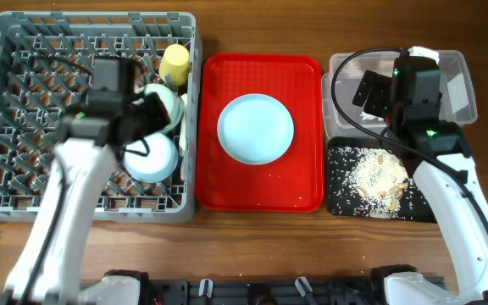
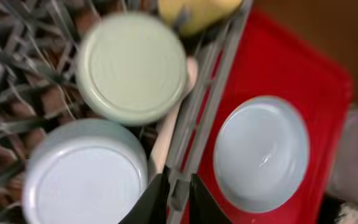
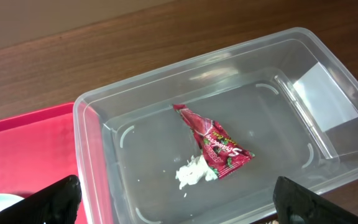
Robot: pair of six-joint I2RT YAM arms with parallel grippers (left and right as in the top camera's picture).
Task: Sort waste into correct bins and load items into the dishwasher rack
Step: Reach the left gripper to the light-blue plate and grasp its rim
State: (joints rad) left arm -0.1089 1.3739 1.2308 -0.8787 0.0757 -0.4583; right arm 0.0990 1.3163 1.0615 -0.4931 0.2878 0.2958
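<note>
Snack wrapper (image 3: 213,146) and tissue (image 3: 191,173) lie in the clear tub (image 3: 95,149) right of the red tray (image 1: 261,191), under the right gripper (image 3: 179,205), whose jaws are spread. Left of the tray, over the rack (image 1: 24,51), is the left gripper (image 2: 174,202); its jaws are nearly shut.

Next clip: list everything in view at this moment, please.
dishwasher rack: one, grey, table's left
bowls: two, pale mint, upside down in rack
cup: one, yellow, rack's far right corner
utensil: one, cream, beside the bowls; kind unclear
red tray: one, red, centre
plate: one, pale blue, on red tray
clear tub: one, transparent, far right
wrapper: one, red-and-white, in clear tub
tissue: one, white, beside wrapper
black tray: one, black, near right
food scraps: one pile, beige, in black tray
table: one, brown wood
left gripper: one, dark, nearly shut, over rack's right wall
right gripper: one, dark, open, above clear tub
</note>
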